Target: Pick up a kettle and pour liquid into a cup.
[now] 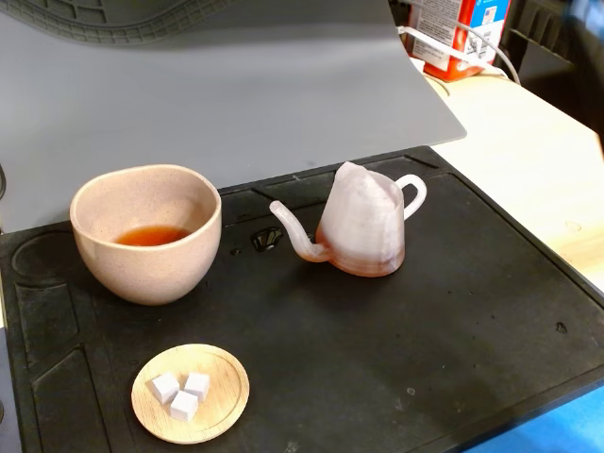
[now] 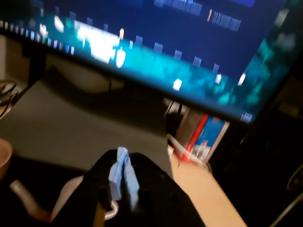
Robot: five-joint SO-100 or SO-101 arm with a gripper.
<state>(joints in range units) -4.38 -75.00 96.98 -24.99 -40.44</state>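
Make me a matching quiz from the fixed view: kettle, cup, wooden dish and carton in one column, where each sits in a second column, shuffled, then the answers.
Things:
1. kettle
2. cup
3. wooden dish
4. carton

Places:
A. front of the mat, holding white cubes
B. top right, off the mat
C. left on the mat, a little reddish-brown liquid inside
D. middle of the mat, spout pointing left

Pairs: 1-D, 2-C, 3-A, 4-B
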